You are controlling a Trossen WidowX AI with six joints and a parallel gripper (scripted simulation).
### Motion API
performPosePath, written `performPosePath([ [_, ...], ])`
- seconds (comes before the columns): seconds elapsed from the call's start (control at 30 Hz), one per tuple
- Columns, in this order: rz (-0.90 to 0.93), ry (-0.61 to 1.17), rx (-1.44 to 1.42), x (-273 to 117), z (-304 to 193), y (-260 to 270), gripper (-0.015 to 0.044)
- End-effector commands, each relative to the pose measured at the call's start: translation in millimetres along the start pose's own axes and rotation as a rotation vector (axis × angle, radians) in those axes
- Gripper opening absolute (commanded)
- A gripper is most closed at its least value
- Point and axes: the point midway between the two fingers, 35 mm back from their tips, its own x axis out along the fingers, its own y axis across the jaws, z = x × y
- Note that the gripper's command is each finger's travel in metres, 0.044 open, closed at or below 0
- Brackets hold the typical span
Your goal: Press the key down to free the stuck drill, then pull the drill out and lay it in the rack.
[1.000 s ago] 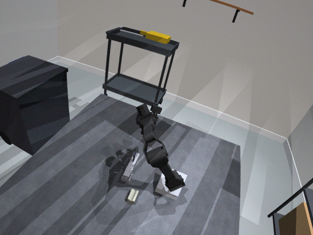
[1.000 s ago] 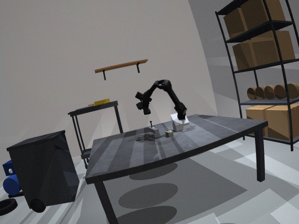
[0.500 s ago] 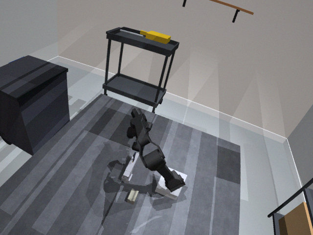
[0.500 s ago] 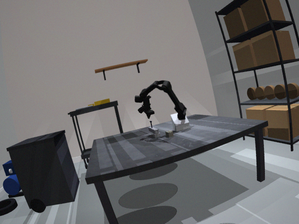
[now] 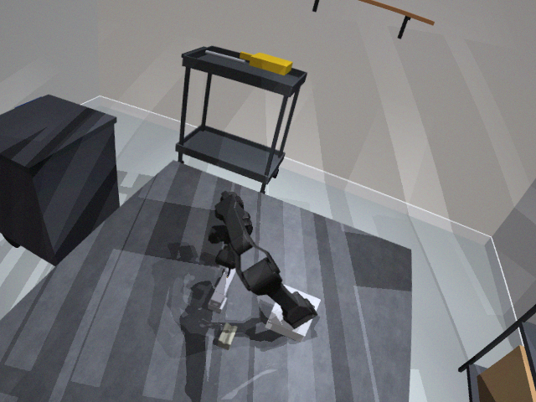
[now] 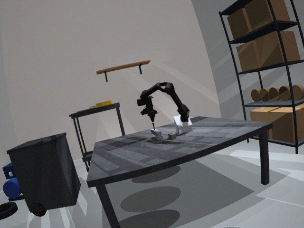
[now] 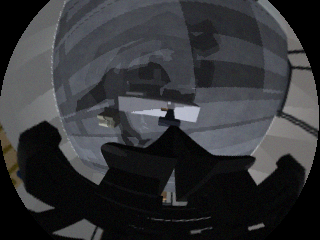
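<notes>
Though dim, drill (image 5: 228, 272) (image 6: 154, 127) (image 7: 169, 119) seems below tool (image 5: 226, 265) (image 6: 153, 121) (image 7: 172, 128).

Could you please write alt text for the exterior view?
A black robot arm arches over a dark table, its closed end effector pointing down just above a thin upright black piece on a small grey block. A small beige block sits nearby; a cart and loaded shelves stand behind.

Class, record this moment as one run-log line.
jaws: shut, empty | position: above the light grey block | drill: not yet in jaws
</notes>
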Motion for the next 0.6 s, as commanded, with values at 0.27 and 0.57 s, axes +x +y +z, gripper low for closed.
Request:
performPosePath([
  [0.27,0.018,-0.002,0.0,12.4,1.5,7.5,0.0],
  [0.57,0.018,-0.002,0.0,15.5,2.0,4.3,0.0],
])
